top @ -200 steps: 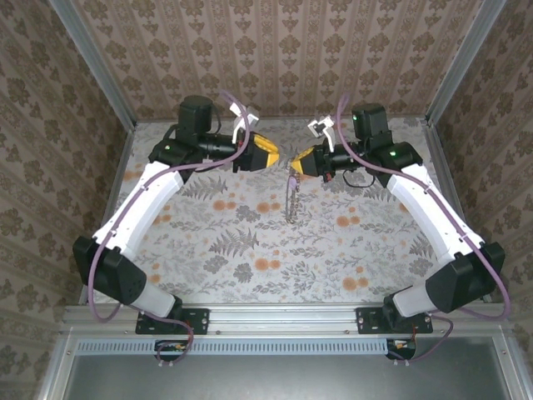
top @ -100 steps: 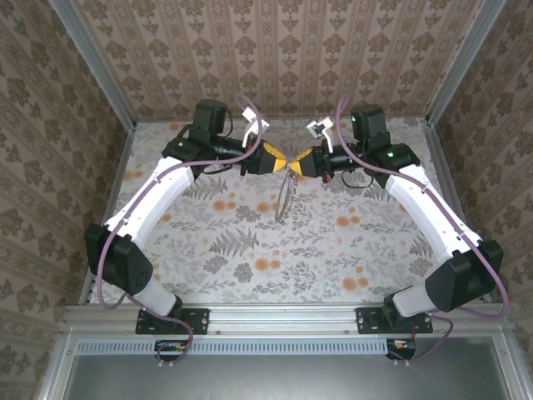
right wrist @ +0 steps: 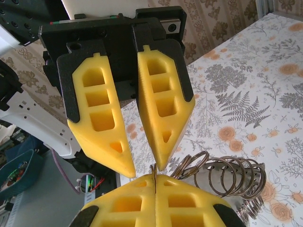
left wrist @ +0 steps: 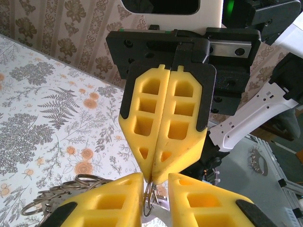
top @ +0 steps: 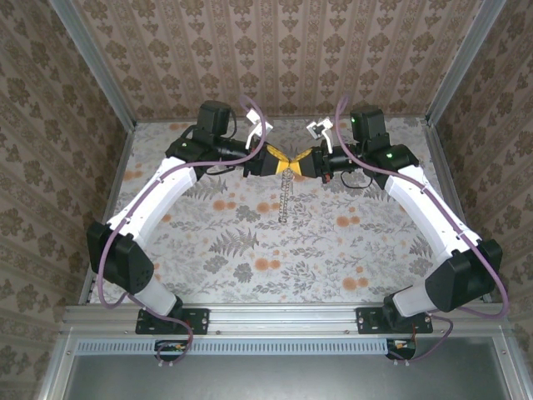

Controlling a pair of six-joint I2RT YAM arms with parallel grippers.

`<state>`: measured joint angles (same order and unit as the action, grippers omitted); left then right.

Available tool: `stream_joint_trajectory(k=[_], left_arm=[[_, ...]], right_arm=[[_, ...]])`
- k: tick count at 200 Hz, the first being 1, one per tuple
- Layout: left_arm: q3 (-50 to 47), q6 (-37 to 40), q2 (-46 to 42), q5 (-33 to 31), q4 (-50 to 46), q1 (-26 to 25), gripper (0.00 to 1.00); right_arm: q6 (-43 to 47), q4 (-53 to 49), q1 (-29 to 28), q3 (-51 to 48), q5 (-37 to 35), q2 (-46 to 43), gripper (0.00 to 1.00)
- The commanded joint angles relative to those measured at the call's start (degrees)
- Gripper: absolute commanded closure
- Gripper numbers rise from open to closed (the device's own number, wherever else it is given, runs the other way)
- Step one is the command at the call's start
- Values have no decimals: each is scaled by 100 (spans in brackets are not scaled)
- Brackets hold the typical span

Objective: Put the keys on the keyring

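The fingers (left wrist: 165, 127) are yellow on black, the keyring (right wrist: 232, 177) silvery-brown, the table (top: 250, 242) grey-ferned with orange flowers.

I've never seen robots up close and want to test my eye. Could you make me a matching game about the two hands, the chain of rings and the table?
Things:
1 left hand
2 right hand
3 chain of metal rings
4 table

States:
A covered in a flower-and-fern pattern
B shut, pinching the chain
C open, with a gap at its tips
D hangs below where the two hands meet

Pairs: 1-C; 2-B; 3-D; 4-A
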<state>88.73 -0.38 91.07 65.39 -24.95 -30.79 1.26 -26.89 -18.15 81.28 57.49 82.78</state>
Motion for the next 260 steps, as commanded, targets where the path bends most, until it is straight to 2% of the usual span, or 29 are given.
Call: stream_joint_trajectory(k=[1, 57, 116, 152, 168, 198, 232, 247, 260], left_arm=[[54, 155, 33, 213, -85, -42, 80], [-55, 179, 33, 264, -87, -50, 77], [-116, 196, 89, 141, -53, -50, 70], [-135, 111, 101, 152, 60, -64, 80], [-147, 59, 104, 141, 144, -90, 89], [-154, 51, 133, 106, 182, -169, 100], [-231, -133, 116, 25, 491, -226, 100], [-397, -412, 17, -126, 931, -218, 100], [-591, -716, -95, -239, 1423, -204, 100]], right_arm=[[-60, 211, 15, -25, 126, -43, 100], [-121, 304, 28, -45, 96, -34, 100], [-126, 330, 27, -81, 87, -43, 100], [-134, 352, 25, -79, 90, -44, 100], [-150, 377, 23, -85, 102, -43, 100], [-200, 435, 22, -94, 110, -43, 100], [-342, 538, 31, -107, 54, -71, 100], [-472, 676, 102, -180, 17, -157, 75], [-622, 865, 198, -326, -6, -271, 60]])
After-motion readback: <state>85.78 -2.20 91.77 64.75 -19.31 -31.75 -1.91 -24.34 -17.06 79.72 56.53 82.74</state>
